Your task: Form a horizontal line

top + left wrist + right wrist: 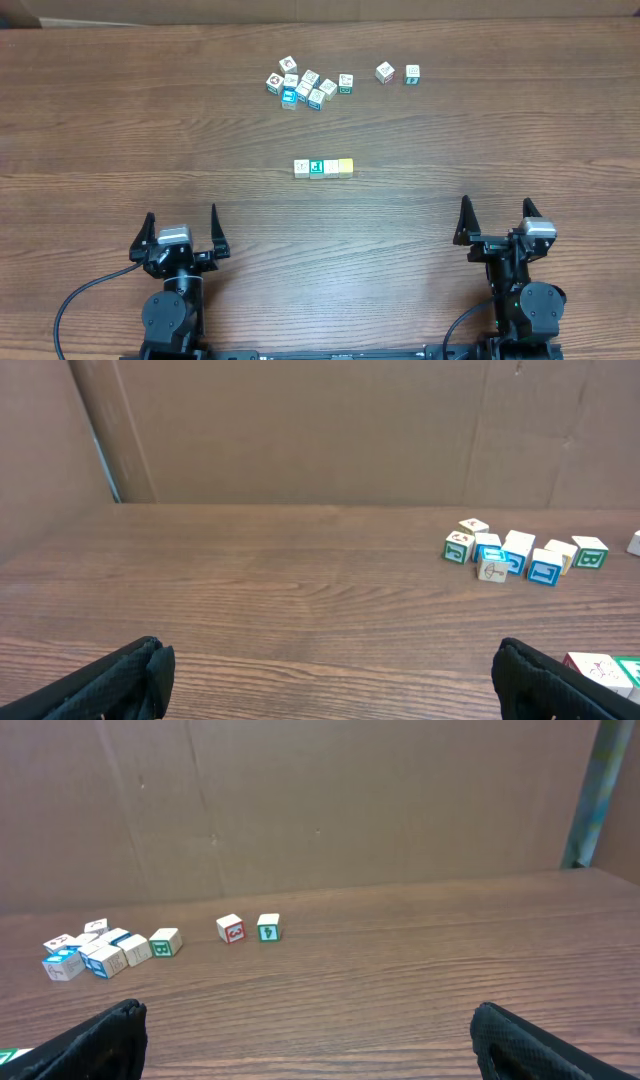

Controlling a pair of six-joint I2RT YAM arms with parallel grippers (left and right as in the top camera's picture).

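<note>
- Spreading wide, the fingers of the left gripper (181, 214) point up the table (120, 120), holding nothing.
- The right gripper (496, 204) likewise gapes wide and empty.
- Both arms sit folded at the near edge.
- The row of four blocks (324, 167) lies level, ahead of and between the grippers.
- The loose blocks (305, 85) cluster farther back, with a separate pair (397, 72) to their right.

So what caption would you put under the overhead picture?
Four blocks in a row, a loose pile beyond, left gripper and right gripper open.
</note>
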